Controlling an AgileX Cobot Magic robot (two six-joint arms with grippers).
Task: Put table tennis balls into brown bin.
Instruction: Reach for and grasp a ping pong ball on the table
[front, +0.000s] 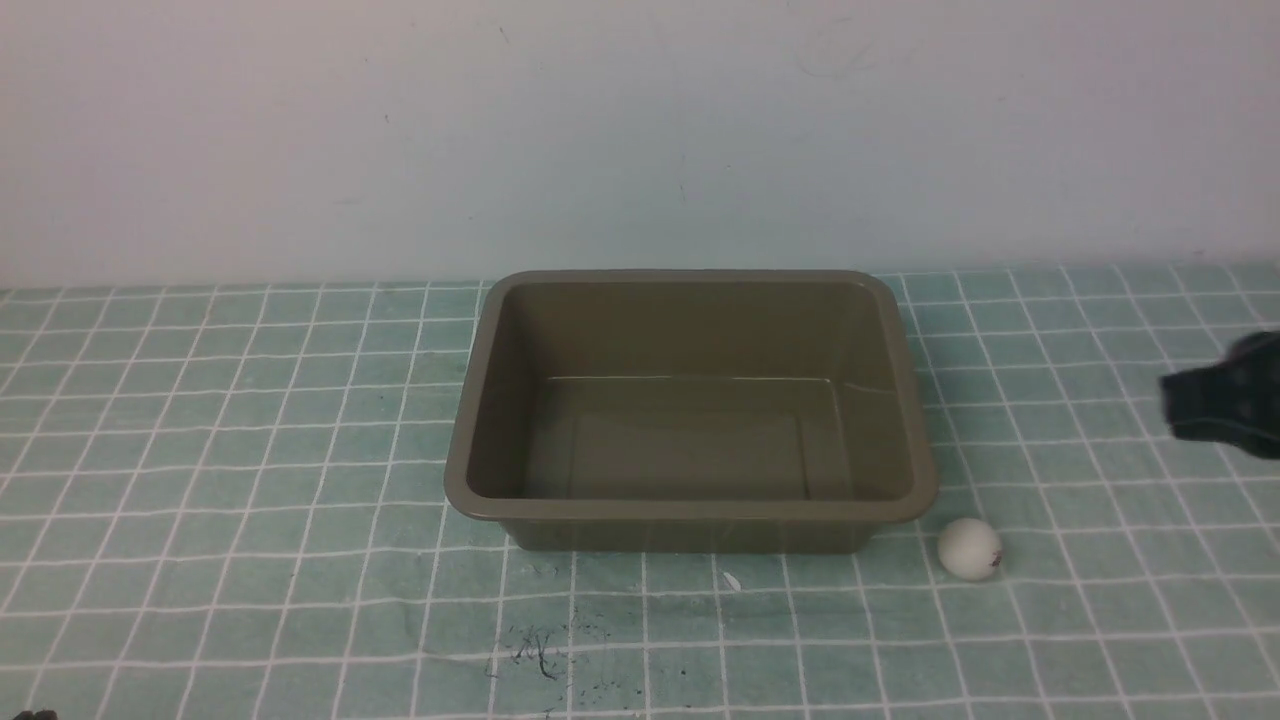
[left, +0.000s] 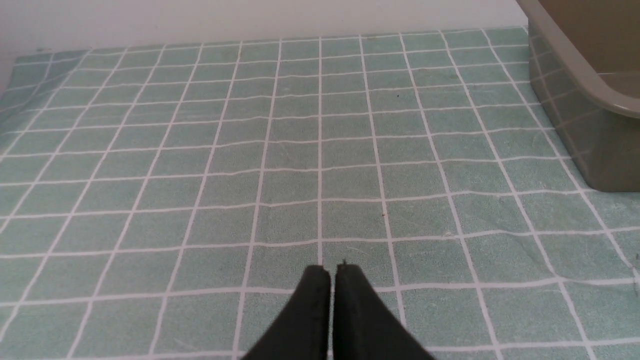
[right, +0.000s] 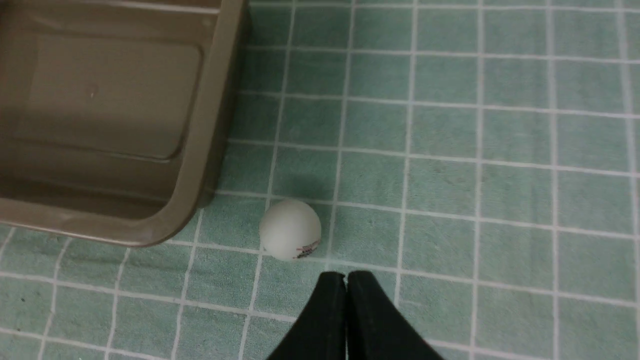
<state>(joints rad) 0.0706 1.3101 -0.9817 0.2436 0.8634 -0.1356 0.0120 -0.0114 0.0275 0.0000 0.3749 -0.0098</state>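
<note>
The olive-brown bin (front: 480, 420) sits mid-table with nothing inside; its corner also shows in the right wrist view (right: 200, 150) and the left wrist view (left: 575, 60). One white table tennis ball (front: 969, 548) with a small dark mark rests on the cloth just off the bin's front right corner. In the right wrist view the ball (right: 290, 229) lies a short way ahead of my right gripper (right: 346, 276), which is shut and holds nothing. The right arm (front: 1225, 400) hangs at the right edge, above the table. My left gripper (left: 333, 270) is shut over bare cloth, left of the bin.
A green cloth with a white grid (front: 250, 450) covers the table, and a pale wall rises behind it. Dark scuff marks (front: 540, 650) sit on the cloth in front of the bin.
</note>
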